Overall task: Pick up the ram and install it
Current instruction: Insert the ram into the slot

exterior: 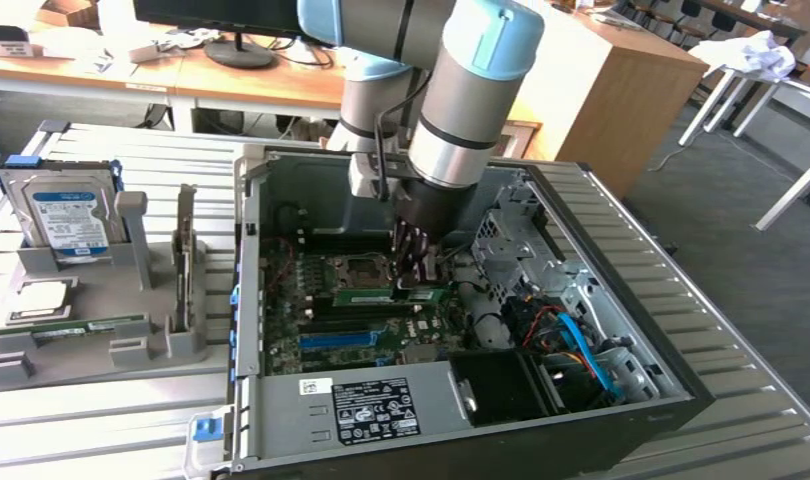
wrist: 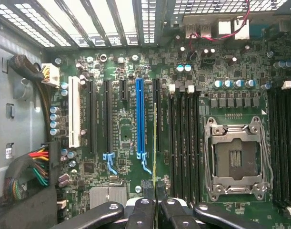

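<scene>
I'm reading the gripper (wrist: 155, 190) as clamped narrow on the ram (wrist: 155, 143), which is hanging edge-on out from the fingers (wrist: 143, 212), down inside the open computer case (exterior: 645, 300) and close over the motherboard (wrist: 124, 129). The black memory slots (wrist: 184, 143) are lying just to one side of the stick and the blue slot (wrist: 140, 119) just to the other, so I'm judging the lineup as unsettled. I'm worrying that a press from here is landing the edge off its slot, or jamming a tilted stick at one end. Beyond the slots, the open processor socket (wrist: 235, 160) is exposing fragile contacts.
</scene>
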Robot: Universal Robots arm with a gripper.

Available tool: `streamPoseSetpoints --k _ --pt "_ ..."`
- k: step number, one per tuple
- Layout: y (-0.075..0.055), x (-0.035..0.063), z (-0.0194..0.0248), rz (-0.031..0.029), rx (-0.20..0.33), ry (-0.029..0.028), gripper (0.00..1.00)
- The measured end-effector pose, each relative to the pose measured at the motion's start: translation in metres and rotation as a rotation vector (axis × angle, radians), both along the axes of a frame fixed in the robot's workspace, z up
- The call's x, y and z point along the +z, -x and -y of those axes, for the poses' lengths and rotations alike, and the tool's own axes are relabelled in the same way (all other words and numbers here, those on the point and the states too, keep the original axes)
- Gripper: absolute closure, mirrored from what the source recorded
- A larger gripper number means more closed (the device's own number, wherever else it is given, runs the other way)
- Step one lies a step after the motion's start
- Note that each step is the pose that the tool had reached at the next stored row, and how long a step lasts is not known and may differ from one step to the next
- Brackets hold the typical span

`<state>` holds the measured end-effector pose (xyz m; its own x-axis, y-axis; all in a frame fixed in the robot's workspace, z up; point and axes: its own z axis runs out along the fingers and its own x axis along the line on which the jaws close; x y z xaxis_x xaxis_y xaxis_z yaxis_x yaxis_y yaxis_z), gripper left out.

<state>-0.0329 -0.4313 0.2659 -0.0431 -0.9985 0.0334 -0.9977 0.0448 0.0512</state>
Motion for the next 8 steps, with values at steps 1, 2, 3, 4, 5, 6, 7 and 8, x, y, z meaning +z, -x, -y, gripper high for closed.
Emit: streamPoseSetpoints --k 1,2,3,4,5,6,7,8 --pt "0.0003 -0.0003 -0.0001 0.0000 0.000 -0.0001 0.87" --pt "0.0003 -0.0007 -0.0002 0.0001 0.000 -0.0002 0.87" --pt "0.0005 -0.0011 -0.0002 0.0001 0.000 -0.0002 0.87" --pt "0.0010 -0.0014 -0.0002 0.0001 0.000 -0.0002 0.87" --pt "0.0016 -0.0018 -0.0002 0.0001 0.000 -0.0001 0.87" --pt "0.0022 -0.0022 -0.0002 0.0000 0.000 -0.0001 0.87" --pt "0.0025 -0.0026 -0.0003 0.0000 0.000 -0.0002 0.87" --pt "0.0026 -0.0030 -0.0004 0.0001 0.000 -0.0002 0.87"
